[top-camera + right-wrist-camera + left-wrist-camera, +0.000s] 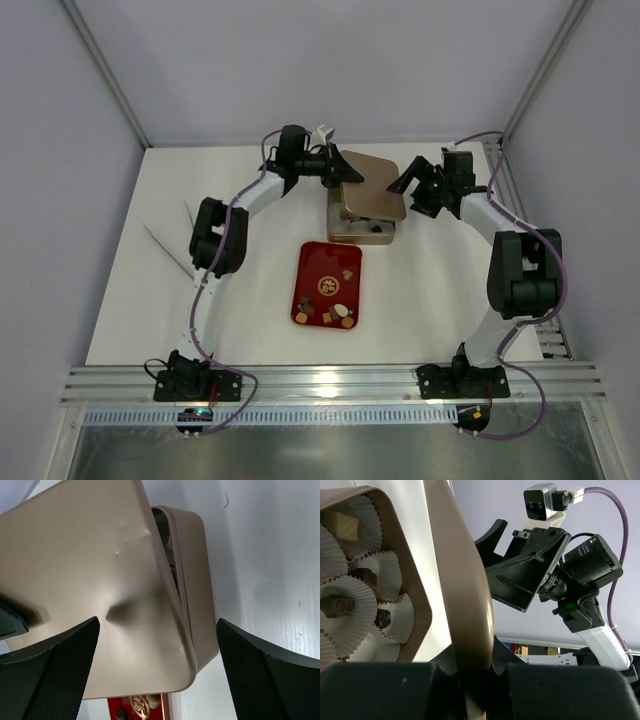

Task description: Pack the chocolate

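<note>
- Handling the lid (90, 555) of the box (195, 570) is the step in hand, as we are judging it. The lid is hanging tilted over the box with one side lifted, and we cannot tell whether it is going on or coming off.
- Our left gripper (470, 670) is pinching the lid's edge between nearly closed fingers. Our right gripper (157, 622) is standing wide open, facing the opposite edge and holding nothing.
- The chocolate (342, 311) is lying in two places. We are counting about six pieces on the red tray (318, 258) near the box, and four in paper cups (385, 570) inside the box. The lid is hiding the others.
- We are also counting one box, one lid and one tray.
- Next, we are thinking the right gripper should be taking the free edge, so that the lid is travelling level and not catching the box wall or the cups.
</note>
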